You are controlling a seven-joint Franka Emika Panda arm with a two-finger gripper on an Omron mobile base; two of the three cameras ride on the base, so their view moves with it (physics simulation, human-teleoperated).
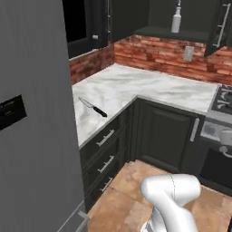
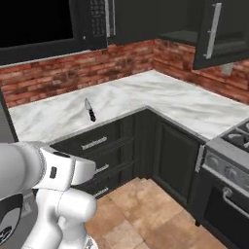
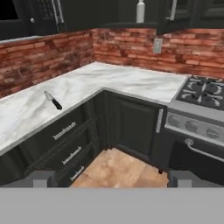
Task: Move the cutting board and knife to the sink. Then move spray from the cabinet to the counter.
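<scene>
The knife (image 1: 93,107) lies flat on the white marble counter (image 1: 149,86), near its front edge above the drawers, with its silver blade pointing away from the black handle. It shows as well in the right base view (image 2: 89,110) and the hand view (image 3: 53,100). The spray (image 1: 176,19) stands upright on the shelf of the open dark cabinet (image 1: 158,31), also seen from the hand (image 3: 140,11). My gripper (image 3: 112,179) is open, held well back from the counter and above the floor, with nothing between its fingers. The cutting board and the sink are out of view.
A stove (image 3: 203,94) with an oven handle adjoins the counter's right end. The cabinet door (image 1: 222,27) hangs open above it. A black microwave (image 2: 48,24) hangs over the counter's left stretch. A tall grey panel (image 1: 31,136) stands at the left. Tiled floor (image 3: 122,168) lies below.
</scene>
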